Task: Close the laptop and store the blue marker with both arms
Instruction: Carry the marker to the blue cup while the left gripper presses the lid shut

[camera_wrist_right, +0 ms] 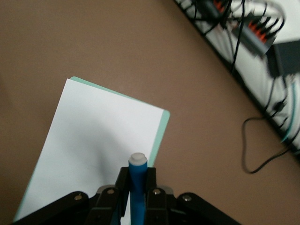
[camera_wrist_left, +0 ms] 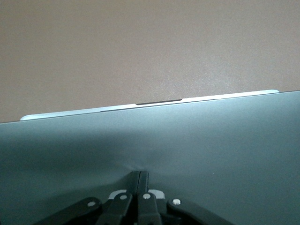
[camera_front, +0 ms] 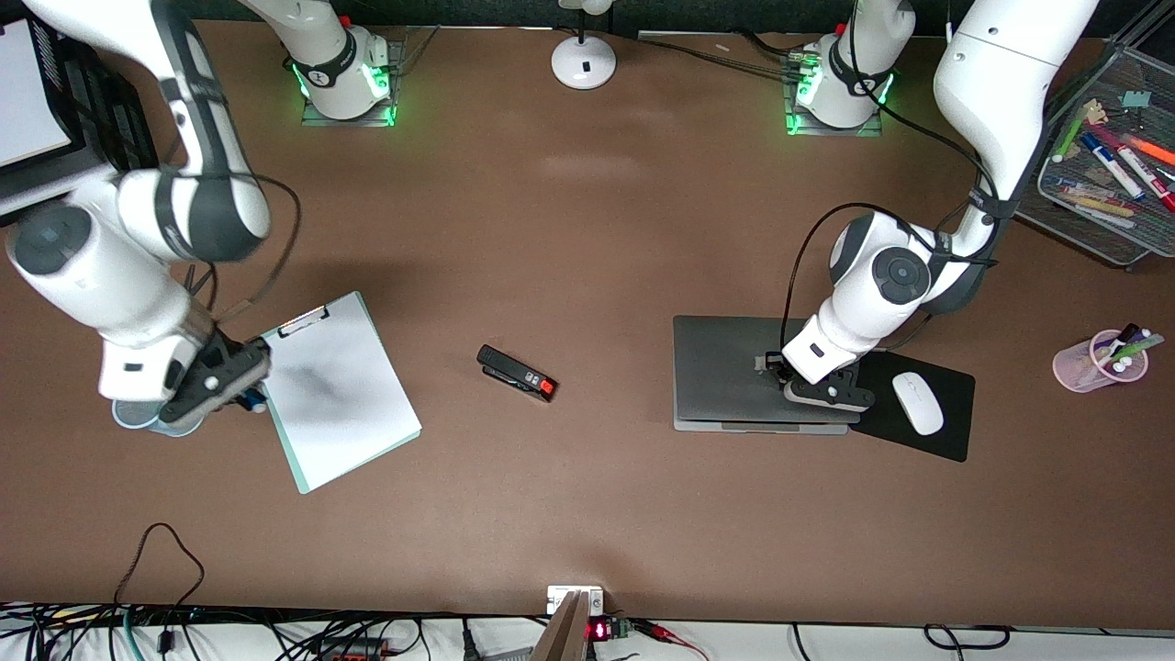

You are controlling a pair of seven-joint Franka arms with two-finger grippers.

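The silver-grey laptop (camera_front: 725,372) lies with its lid still slightly open above its base, toward the left arm's end of the table. My left gripper (camera_front: 778,365) is shut and empty, its tips resting on the lid (camera_wrist_left: 197,136); it also shows in the left wrist view (camera_wrist_left: 139,174). My right gripper (camera_front: 246,395) is shut on the blue marker (camera_wrist_right: 138,190), white tip pointing out past the fingers (camera_wrist_right: 123,180). It hangs over the edge of the clipboard (camera_front: 340,399), beside a pale blue cup (camera_front: 136,418) that my right hand partly hides.
A black stapler with a red end (camera_front: 517,373) lies mid-table. A white mouse (camera_front: 918,402) sits on a black pad (camera_front: 945,431) beside the laptop. A pink cup of markers (camera_front: 1100,360) and a mesh tray of markers (camera_front: 1106,174) stand at the left arm's end. A lamp base (camera_front: 584,61) stands between the arm bases.
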